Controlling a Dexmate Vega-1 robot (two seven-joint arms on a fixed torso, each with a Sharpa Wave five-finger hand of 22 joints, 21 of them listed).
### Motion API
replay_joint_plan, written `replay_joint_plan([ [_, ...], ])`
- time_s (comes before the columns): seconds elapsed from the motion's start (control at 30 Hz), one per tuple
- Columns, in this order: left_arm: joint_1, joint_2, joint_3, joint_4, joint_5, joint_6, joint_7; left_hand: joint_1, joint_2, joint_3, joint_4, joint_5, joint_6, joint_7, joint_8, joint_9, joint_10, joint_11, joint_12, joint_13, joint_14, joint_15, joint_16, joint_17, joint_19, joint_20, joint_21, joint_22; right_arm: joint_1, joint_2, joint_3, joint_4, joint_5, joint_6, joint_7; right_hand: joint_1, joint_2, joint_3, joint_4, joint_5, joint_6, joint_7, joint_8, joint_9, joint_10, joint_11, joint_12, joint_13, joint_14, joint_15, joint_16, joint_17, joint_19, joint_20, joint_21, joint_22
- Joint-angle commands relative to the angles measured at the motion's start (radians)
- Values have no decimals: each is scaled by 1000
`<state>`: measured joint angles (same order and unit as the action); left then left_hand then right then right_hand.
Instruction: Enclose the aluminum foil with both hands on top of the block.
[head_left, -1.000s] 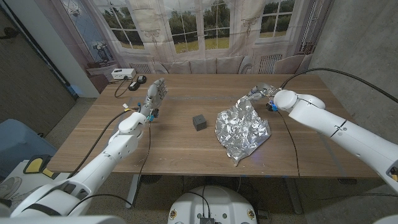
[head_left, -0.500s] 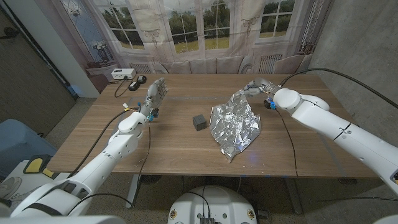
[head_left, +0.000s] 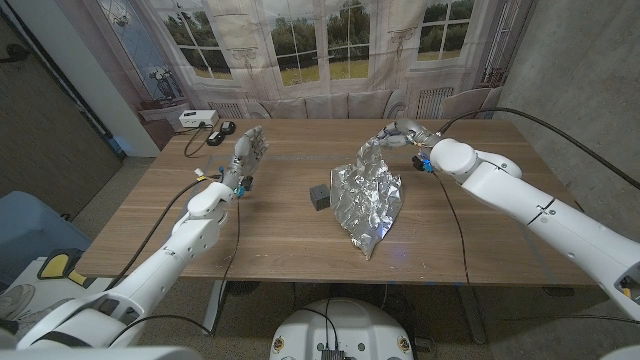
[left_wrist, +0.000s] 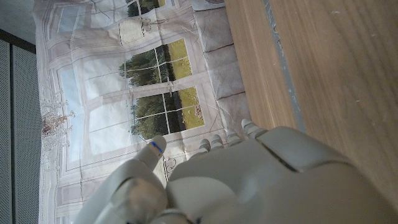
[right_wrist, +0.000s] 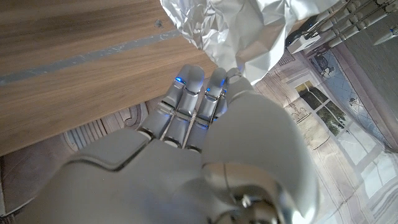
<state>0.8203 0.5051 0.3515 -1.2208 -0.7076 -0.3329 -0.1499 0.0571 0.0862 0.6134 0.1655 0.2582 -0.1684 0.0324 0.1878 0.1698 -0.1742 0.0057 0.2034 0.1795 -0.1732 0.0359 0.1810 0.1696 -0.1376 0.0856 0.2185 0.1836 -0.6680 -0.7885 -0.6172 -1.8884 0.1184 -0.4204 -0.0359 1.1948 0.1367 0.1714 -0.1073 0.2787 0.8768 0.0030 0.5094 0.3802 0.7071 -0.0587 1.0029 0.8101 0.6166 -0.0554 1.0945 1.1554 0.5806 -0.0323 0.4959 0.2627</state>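
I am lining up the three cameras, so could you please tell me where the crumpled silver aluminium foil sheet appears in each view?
Head view: the crumpled silver aluminium foil sheet lies right of centre, beside the small dark grey block, its far corner held by the right hand.
Left wrist view: not in it.
Right wrist view: along the picture's upper edge, beyond the right hand's fingers.
Shared landmark: the wooden table, seen in all three.

The block sits mid-table, the foil just to its right, touching it. The right hand holds the foil's far corner. The left hand is well left of the block.
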Motion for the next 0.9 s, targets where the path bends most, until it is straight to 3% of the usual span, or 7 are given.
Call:
replay_joint_plan([
  [0.03,27,12,-14,-21,-11,-10,1,4,81,7,3,6,-55,4,-5,5,-95,2,0,4,-118,3,-1,3,2,1,-2,3,44,78,-39,68,-33,108,20,26,30,1,7,7,9,-9,132,133,9,-1,6,-5,10,-139,-3,9,-4,1,11,5],
  [0.9,76,33,-46,-33,-39,-35,-12,4,80,8,3,5,-56,5,-6,5,-96,2,-2,4,-117,3,-1,3,2,2,-4,3,167,252,-139,249,-120,238,64,30,32,-13,7,18,13,-3,146,130,18,4,14,-15,24,-136,-12,3,-11,11,50,5],
])
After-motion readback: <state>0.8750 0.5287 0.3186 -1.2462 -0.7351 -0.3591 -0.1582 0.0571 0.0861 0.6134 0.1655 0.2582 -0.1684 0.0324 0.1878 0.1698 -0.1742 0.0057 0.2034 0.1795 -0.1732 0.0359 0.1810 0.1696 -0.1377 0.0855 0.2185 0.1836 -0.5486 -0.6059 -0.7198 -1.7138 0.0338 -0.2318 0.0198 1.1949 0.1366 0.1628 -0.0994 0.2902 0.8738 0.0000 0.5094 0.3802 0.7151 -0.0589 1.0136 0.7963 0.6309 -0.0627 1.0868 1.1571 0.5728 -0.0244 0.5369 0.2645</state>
